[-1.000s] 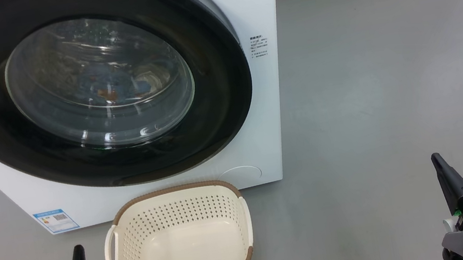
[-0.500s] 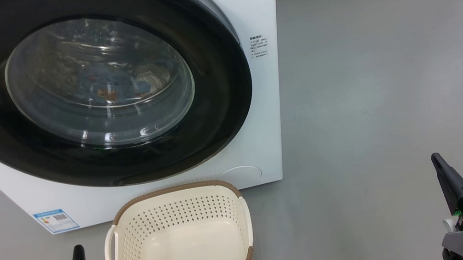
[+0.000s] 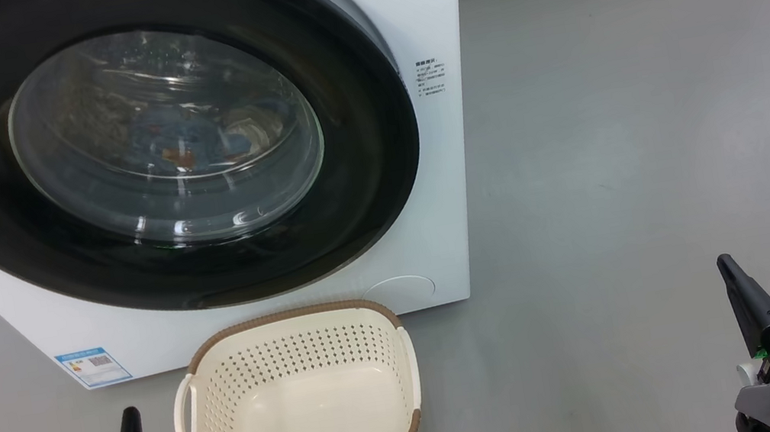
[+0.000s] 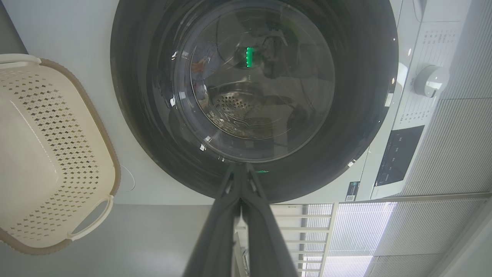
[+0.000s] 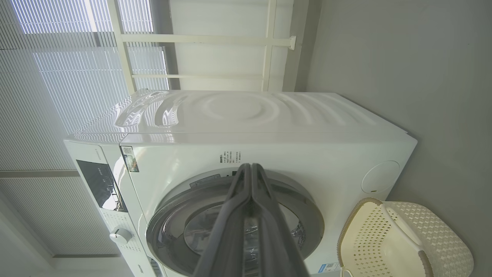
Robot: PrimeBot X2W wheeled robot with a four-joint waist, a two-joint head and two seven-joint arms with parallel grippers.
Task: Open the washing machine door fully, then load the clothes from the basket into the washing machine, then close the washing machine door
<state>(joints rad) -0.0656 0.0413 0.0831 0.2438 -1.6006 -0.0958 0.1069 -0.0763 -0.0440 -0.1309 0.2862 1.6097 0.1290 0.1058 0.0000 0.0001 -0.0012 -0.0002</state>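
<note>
Nothing has moved: left gripper [image 3: 128,416] and right gripper [image 3: 726,264] stay pinched shut, lower corners.
Slightly ajar washing machine door [image 3: 363,173] upper left, top cropped; clothes [image 3: 188,145] blurry behind its glass; basket [image 3: 292,314] bottom centre.

Near-zero delta over the last second. The one thing changing is in the glass bowl [image 3: 164,135] of the washing machine door [image 3: 378,171], far ahead of the left gripper [image 3: 129,423] and ahead-left of the right gripper [image 3: 729,267]. Faint greenish speckle reflections near the bowl's top are fading out.
</note>
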